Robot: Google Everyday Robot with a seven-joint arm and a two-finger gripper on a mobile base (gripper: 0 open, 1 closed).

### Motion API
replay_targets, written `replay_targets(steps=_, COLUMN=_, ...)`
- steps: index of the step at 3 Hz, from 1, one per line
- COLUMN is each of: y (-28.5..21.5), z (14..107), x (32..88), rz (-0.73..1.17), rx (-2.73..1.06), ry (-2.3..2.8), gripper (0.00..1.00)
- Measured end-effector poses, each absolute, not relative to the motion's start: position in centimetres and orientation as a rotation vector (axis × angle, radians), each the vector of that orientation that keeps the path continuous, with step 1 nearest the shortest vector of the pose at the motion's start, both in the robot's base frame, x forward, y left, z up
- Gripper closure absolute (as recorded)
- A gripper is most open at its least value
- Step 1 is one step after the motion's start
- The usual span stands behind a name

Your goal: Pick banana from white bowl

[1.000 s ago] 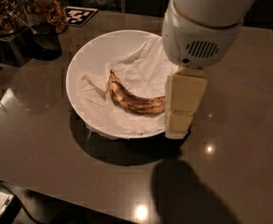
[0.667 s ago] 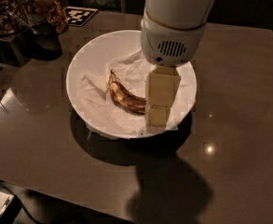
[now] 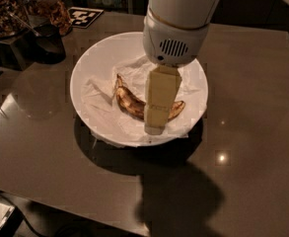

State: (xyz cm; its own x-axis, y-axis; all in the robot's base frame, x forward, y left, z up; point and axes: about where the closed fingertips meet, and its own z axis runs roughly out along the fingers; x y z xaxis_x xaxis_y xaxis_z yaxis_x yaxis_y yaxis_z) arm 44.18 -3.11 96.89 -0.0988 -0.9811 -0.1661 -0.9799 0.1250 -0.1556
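Observation:
A blotchy yellow-brown banana (image 3: 129, 101) lies on crumpled white paper inside the large white bowl (image 3: 85, 68) at the middle of the table. My gripper (image 3: 156, 125) hangs from the white arm directly over the bowl, its cream-coloured fingers (image 3: 160, 98) pointing down across the banana's right half and hiding its middle. The banana's stem end points up-left and its tip shows to the right of the fingers.
Dark containers of nuts (image 3: 1, 6) and a dark scoop (image 3: 43, 41) stand at the back left. A black-and-white marker tag (image 3: 85, 16) lies behind the bowl. The brown table (image 3: 252, 107) stretches right; its front edge runs along the bottom left.
My arm and gripper have moved left, from beside the bowl's right rim to over the banana inside the bowl. The banana and bowl have not moved.

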Motion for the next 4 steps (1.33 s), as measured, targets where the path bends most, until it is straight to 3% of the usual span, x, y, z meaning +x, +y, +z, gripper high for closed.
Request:
replay_targets(steps=2, y=-1.3, z=94.6, x=47.7, rz=0.132, rx=-1.858, ry=2.303, gripper=0.00)
replay_targets(steps=4, y=-2.3, z=91.0, x=49.6, rz=0.253, rx=-1.762, ry=2.449, gripper=0.23)
